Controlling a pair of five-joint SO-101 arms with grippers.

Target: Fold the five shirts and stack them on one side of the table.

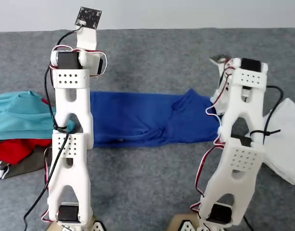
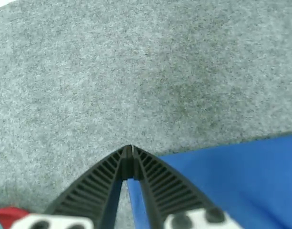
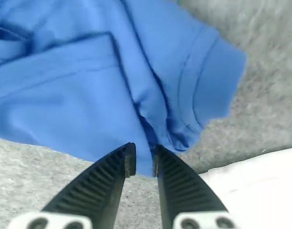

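Long blue cotton shirt (image 1: 137,118) lies flat across mid grey felt table (image 1: 152,57). Left gripper (image 2: 132,151) is over its left edge, fingers pressed together. Right gripper (image 3: 143,160) is at its right end, fingers slightly apart with the hem in the gap. Teal shirt (image 1: 19,115) and red shirt (image 1: 12,147) are piled far left, white shirt (image 1: 287,130) far right.

L arm (image 1: 70,144) is stretched straight fwd from its base, wrist pitched down at the far end. L gripper (image 2: 132,151): jaws pressed together, tips meeting w/ no gap.

R arm (image 1: 241,144) is also extended, angled slightly outward, away from the L arm. R gripper (image 3: 143,162): jaws parted by a narrow slot, tips about level. From overhead, both claws are prob tucked under their wrists.
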